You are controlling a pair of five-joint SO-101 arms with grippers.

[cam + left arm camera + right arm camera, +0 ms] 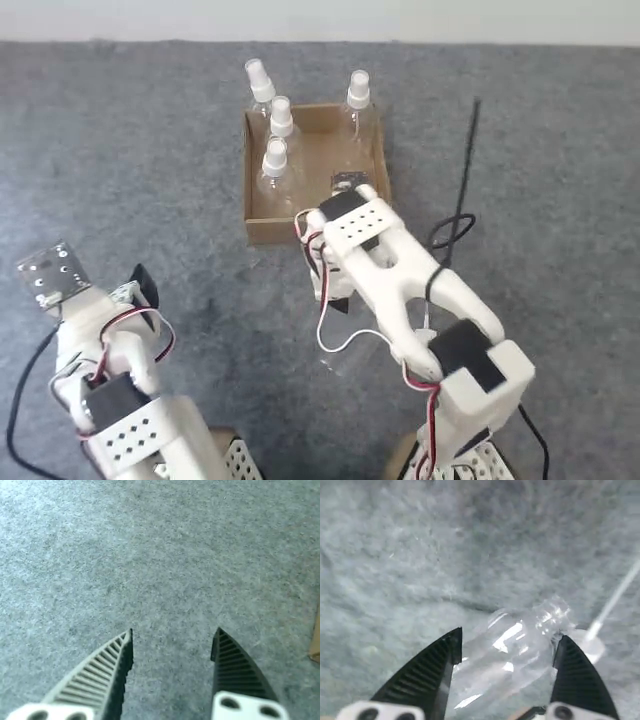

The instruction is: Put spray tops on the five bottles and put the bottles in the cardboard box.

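Observation:
A clear bottle [505, 655] without a top lies on the grey carpet, and my right gripper [507, 632] is open with one finger on each side of it. A loose white spray top [594, 640] with its thin tube rests just past the bottle's neck. In the high view the right arm [370, 240] ends right in front of the cardboard box [262, 228] and hides that bottle. Several bottles with spray tops [273, 165] stand upright in the box. My left gripper [172, 630] is open over bare carpet at the near left.
The right arm's own thin black looped cable [468, 170] shows to the right of the box. A corner of the box [316, 647] shows at the edge of the left wrist view. Grey carpet [150, 150] covers the table.

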